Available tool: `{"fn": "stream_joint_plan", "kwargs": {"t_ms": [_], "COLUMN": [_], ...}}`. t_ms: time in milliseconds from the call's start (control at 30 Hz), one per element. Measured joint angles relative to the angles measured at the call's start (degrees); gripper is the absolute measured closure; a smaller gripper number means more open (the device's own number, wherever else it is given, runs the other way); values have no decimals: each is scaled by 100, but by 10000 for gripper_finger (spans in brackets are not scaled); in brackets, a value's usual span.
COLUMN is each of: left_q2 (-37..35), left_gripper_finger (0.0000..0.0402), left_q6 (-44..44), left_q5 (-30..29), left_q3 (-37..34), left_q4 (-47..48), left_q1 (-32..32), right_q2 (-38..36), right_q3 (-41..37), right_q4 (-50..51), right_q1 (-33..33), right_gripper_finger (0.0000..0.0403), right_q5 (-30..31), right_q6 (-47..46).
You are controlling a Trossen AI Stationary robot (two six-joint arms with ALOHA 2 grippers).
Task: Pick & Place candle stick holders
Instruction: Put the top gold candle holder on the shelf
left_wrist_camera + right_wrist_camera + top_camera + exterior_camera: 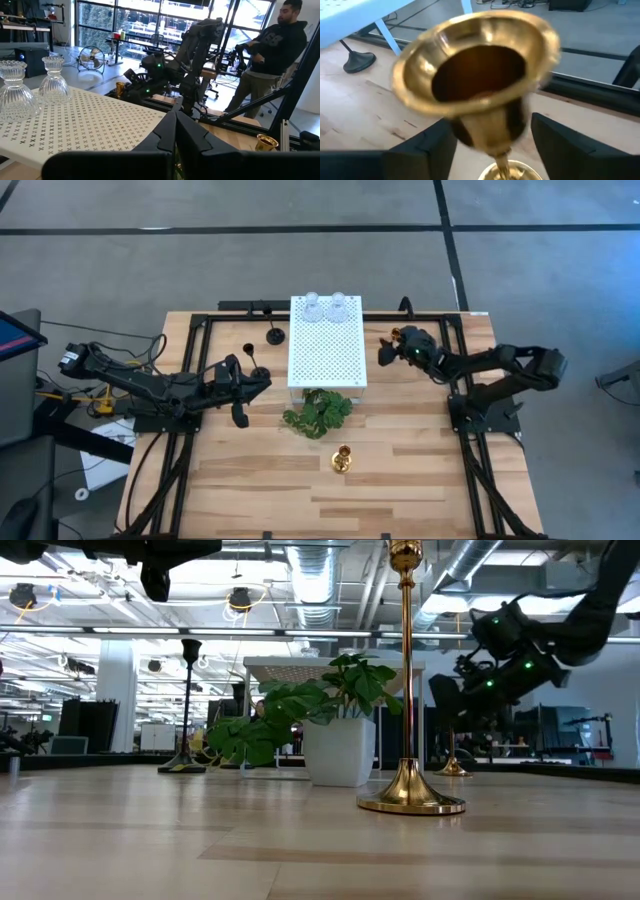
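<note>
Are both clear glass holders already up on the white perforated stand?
Yes, the high view shows the two clear glass holders standing side by side at the far edge of the white perforated stand.

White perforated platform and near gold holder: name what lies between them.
The green leafy sprig in its white pot lies between the white perforated platform and the gold holder, seen from above.

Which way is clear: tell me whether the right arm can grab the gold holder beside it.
Probably yes: the right gripper is open, its fingers either side of the gold holder, nothing between them.
</note>
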State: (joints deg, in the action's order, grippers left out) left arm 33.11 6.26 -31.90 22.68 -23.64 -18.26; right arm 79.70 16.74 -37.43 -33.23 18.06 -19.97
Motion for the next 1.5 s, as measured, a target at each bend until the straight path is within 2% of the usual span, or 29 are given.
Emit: {"fn": "stream_joint_plan", "kwargs": {"t_ms": [100,367,433,567,767,1033,1267,1500], "left_q2": [1,-1,-1,-1,1,0,1,1], "left_gripper_finger": [394,394,394,394,394,394,394,394], "left_q6": [0,0,0,0,0,0,0,0], "left_q5": [0,0,0,0,0,0,0,0], "left_q3": [0,0,0,0,0,0,0,0], "left_q4": [0,0,0,0,0,0,0,0], "left_q1": [0,2,0,1,2,1,1,1], "right_q2": [112,39,-63,-387,-1288,-2319,-2300,-1766], "right_q3": [89,125,125,125,243,1500,2955,4055], "right_q4": [11,140,253,642,1516,3782,4810,5058], "right_q1": [0,2,2,2,20,22,71,387], "right_gripper_finger": [214,374,394,394,399,401,402,402], "right_q5": [0,21,60,146,146,148,142,-67], "right_q6": [0,18,34,57,48,382,727,989]}}
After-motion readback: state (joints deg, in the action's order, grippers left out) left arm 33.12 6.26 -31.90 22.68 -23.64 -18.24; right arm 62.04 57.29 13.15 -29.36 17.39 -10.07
